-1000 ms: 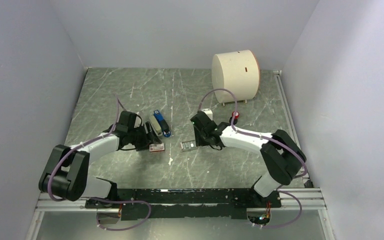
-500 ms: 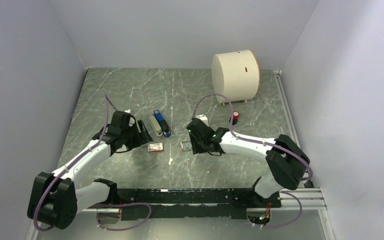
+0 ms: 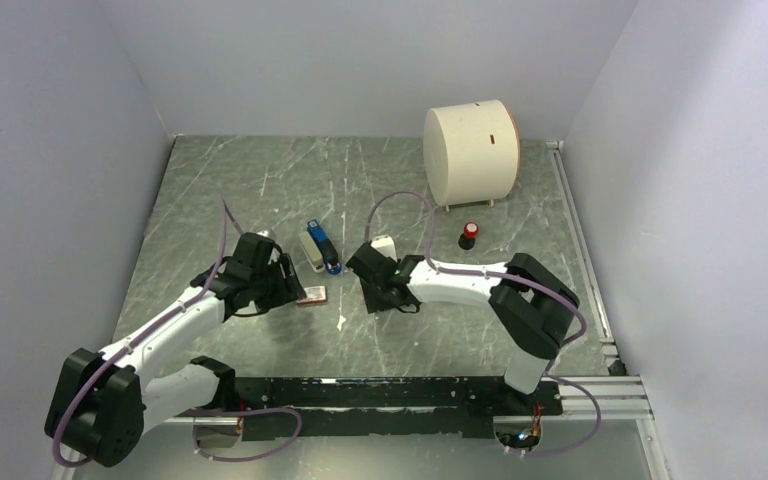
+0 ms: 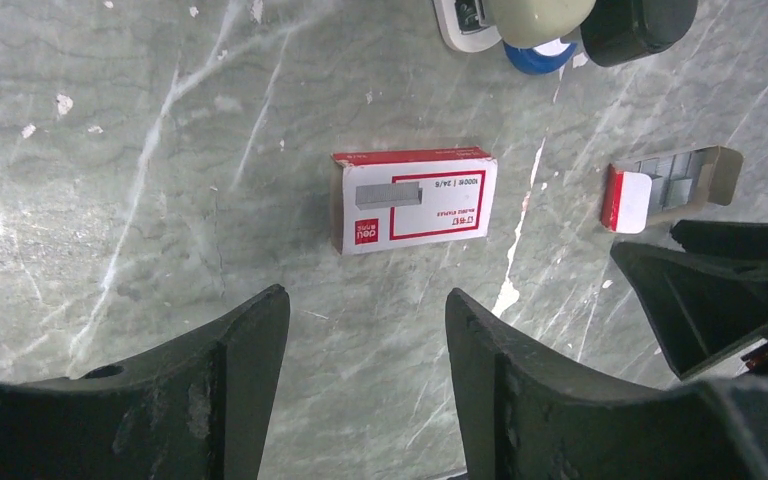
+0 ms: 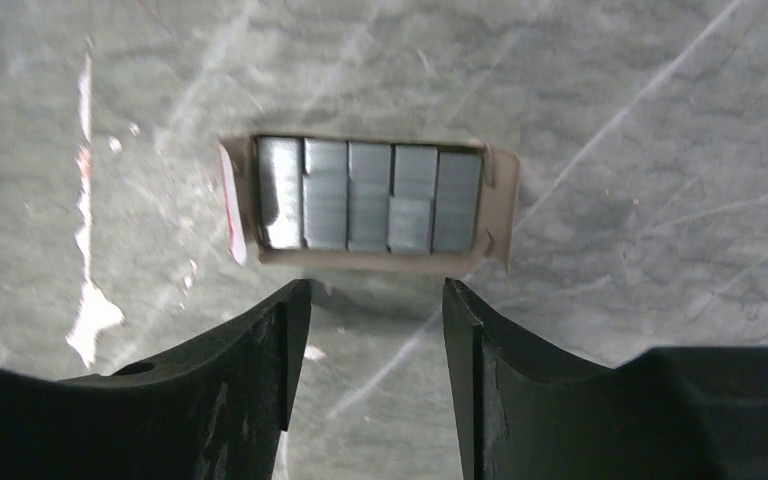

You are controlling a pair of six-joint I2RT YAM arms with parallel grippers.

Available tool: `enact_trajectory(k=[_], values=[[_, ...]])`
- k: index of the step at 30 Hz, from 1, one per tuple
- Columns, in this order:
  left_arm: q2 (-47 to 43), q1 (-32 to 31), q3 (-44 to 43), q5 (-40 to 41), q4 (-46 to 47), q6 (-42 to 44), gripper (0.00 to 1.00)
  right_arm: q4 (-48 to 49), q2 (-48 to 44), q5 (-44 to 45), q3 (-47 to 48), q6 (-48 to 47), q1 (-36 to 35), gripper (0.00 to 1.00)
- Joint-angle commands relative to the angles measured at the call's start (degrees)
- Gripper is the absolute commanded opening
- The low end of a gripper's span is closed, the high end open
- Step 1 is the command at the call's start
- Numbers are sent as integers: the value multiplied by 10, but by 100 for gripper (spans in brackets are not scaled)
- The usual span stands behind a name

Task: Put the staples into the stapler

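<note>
A grey marbled counter [image 3: 260,180] fills the floor of a pale-walled enclosure. At its far right stands a large cream drum [image 3: 470,150], lying on its side with the flat face turned toward the left.

The left arm [image 3: 160,330] reaches in from the near left and the right arm [image 3: 470,282] bends across from the near right, so their wrists end up close to each other near the counter's middle.

The stapler [image 3: 324,247] lies flat on the counter just beyond the two wrists and between them, its blue body running front to back with a pale grey part alongside on its left. Nothing is touching it.

The left fingers [image 4: 265,335] are spread apart with nothing between them, poised low over the counter. Just past their tips lies a closed red-and-white staple box [image 4: 415,200].

The right fingers [image 5: 288,325] are likewise parted and hold nothing. Directly beyond their tips sits an open cardboard tray [image 5: 500,195] with a red flap at one end, filled with silvery staple strips [image 5: 370,195] laid side by side.

A small black item with a red cap [image 3: 469,235] stands near the drum, and a white scrap [image 3: 341,321] lies on the counter nearer the arms' bases.
</note>
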State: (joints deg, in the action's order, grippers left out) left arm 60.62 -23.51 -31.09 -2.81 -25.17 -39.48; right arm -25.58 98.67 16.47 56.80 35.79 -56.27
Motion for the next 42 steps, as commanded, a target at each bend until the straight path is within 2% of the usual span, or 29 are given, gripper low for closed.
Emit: enact_trajectory(k=[1,7,15,20,24,30,38,40,42], values=[[11,-18,-3,27,-7,-20,64,18,52,31,10,30,-1,56],[21,-23,-13,27,-5,-21,65,34,97,59,45,48,12,58],[4,-31,8,27,6,-56,66,68,155,76,102,38,74,60],[-7,-31,7,27,13,-57,68,89,136,45,110,6,80,60],[-18,-31,10,27,29,-63,63,109,80,-1,69,-1,56,57],[-20,-32,28,27,36,-88,50,144,39,-84,24,4,7,38],[-44,-32,7,97,-8,-94,44,144,95,-103,73,-23,-56,36],[-59,-31,-2,124,-26,-98,44,143,116,-101,97,-32,-64,36],[-75,-31,-12,164,-43,-104,50,145,134,-107,118,-44,-68,37]])
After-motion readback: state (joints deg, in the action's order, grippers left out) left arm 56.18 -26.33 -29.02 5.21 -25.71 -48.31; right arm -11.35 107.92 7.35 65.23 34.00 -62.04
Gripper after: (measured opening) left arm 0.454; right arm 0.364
